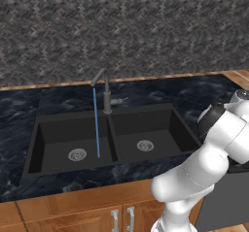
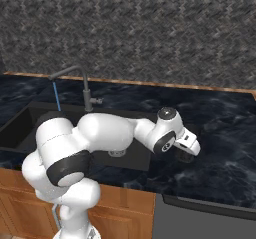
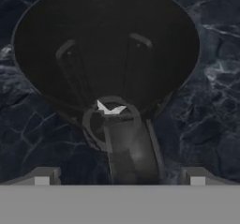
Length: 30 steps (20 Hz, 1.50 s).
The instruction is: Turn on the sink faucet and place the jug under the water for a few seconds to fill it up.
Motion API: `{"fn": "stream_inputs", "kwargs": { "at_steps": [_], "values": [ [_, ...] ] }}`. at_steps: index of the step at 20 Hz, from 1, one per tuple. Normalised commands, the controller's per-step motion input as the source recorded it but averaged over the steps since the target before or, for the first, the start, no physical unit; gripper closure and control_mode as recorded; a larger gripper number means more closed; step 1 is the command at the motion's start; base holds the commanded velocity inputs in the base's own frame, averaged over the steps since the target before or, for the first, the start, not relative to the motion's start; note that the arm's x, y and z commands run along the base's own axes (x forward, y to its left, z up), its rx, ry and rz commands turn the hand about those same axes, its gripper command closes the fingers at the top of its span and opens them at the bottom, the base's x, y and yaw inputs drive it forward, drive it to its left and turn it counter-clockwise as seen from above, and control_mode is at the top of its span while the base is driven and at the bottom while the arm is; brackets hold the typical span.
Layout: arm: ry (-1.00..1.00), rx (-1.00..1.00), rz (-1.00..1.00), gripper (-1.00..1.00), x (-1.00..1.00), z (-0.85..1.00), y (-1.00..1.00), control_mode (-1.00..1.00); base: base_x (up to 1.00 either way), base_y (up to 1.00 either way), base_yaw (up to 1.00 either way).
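While the water (image 1: 96, 124) ran in a thin blue line from the faucet (image 1: 106, 92) into the left basin of the sink (image 1: 58, 165), the gripper (image 2: 186, 155) hung over the counter (image 2: 220, 133) to the sink's right, its jaws spread wide and empty. The jug (image 3: 105, 54) stood directly beneath it, apparently upright with its handle toward the camera, well apart from the stream.

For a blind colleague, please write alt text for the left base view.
Blue water runs from the sink faucet into the left basin of a black sink set in a dark marble counter. The white arm rises at lower right.
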Motion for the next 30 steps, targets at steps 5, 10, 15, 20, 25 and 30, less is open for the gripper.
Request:
{"fn": "stream_inputs", "kwargs": {
  "at_steps": [5,10,15,20,25,30],
  "values": [
    [0.00,0.00,0.00,-1.00,0.19,-0.15,0.00,-1.00,0.00,0.00,0.00],
    [0.00,0.00,0.00,-1.00,0.18,-0.09,-0.05,-1.00,0.00,0.00,0.00],
    [0.00,0.00,0.00,-1.00,0.02,-0.11,-0.13,-1.00,0.00,0.00,0.00],
    [0.00,0.01,0.00,-1.00,0.00,-0.21,0.00,-1.00,0.00,0.00,0.00],
    [0.00,0.02,0.00,-1.00,0.00,-0.17,0.00,-1.00,0.00,0.00,0.00],
    [0.00,0.01,0.00,-1.00,0.00,0.00,0.05,-1.00,0.00,0.00,0.00]
  ]
}}
